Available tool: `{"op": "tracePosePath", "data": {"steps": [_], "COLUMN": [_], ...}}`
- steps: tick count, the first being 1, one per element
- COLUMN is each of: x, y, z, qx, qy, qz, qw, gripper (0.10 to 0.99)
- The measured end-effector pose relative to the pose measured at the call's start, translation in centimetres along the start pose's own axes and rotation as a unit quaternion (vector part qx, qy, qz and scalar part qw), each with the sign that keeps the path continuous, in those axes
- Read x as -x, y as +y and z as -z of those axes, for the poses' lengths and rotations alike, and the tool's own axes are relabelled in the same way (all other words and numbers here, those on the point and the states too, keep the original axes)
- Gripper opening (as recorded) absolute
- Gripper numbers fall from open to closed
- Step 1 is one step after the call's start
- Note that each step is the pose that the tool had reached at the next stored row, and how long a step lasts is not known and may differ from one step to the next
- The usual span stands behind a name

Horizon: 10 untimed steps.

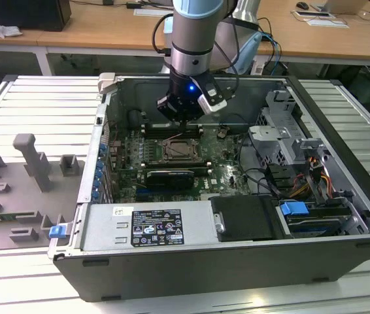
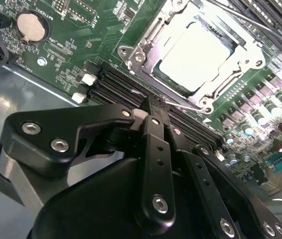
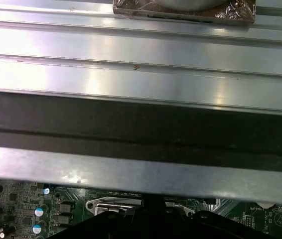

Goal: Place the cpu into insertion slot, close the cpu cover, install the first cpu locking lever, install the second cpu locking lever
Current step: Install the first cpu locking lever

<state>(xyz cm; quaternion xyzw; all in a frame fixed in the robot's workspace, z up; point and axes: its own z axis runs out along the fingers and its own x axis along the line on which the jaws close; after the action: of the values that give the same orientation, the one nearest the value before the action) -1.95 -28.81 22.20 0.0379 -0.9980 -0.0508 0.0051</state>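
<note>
The cpu (image 2: 196,55) lies flat in the insertion slot (image 1: 180,150), its pale face showing through the window of the cpu cover (image 2: 140,54), which is folded down over it. A thin wire locking lever (image 2: 183,104) runs along the socket edge nearest my gripper. My gripper (image 2: 153,102) is shut, its black fingers pressed together with their tip at that lever's end; whether it touches the wire I cannot tell. In the exterior view the gripper (image 1: 184,123) hangs inside the open case, just behind the socket.
Long black memory slots (image 2: 113,84) lie between gripper and socket. A coin battery (image 2: 30,26) sits on the board. The case wall (image 3: 141,99) is close behind the arm. A drive cage (image 1: 283,124), cables (image 1: 302,183) and power supply (image 1: 146,226) crowd the case.
</note>
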Motion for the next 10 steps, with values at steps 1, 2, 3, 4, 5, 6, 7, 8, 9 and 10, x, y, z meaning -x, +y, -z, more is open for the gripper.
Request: {"op": "tracePosePath", "data": {"steps": [1, 2, 3, 4, 5, 6, 7, 8, 9, 10], "x": [0.12, 0.3, 0.41, 0.46, 0.51, 0.51, 0.52, 0.53, 0.54, 0.56], "y": [-0.02, -0.05, -0.07, -0.08, -0.1, -0.11, -0.13, -0.14, -0.14, -0.16], "z": [-0.11, -0.25, -0.37, -0.48, -0.62, -0.73, -0.84, -0.93, -0.99, -1.09], "qx": [0.0, 0.0, 0.0, 0.0, 0.0, 0.0, 0.0, 0.0, 0.0, 0.0], "qy": [0.0, 0.0, 0.0, 0.0, 0.0, 0.0, 0.0, 0.0, 0.0, 0.0], "qz": [0.0, 0.0, 0.0, 0.0, 0.0, 0.0, 0.0, 0.0, 0.0, 0.0], "qw": [1.0, 1.0, 1.0, 1.0, 1.0, 1.0, 1.0, 1.0, 1.0, 1.0], "gripper": [0.106, 0.106, 0.106, 0.106, 0.106, 0.106, 0.106, 0.106, 0.106, 0.106]}}
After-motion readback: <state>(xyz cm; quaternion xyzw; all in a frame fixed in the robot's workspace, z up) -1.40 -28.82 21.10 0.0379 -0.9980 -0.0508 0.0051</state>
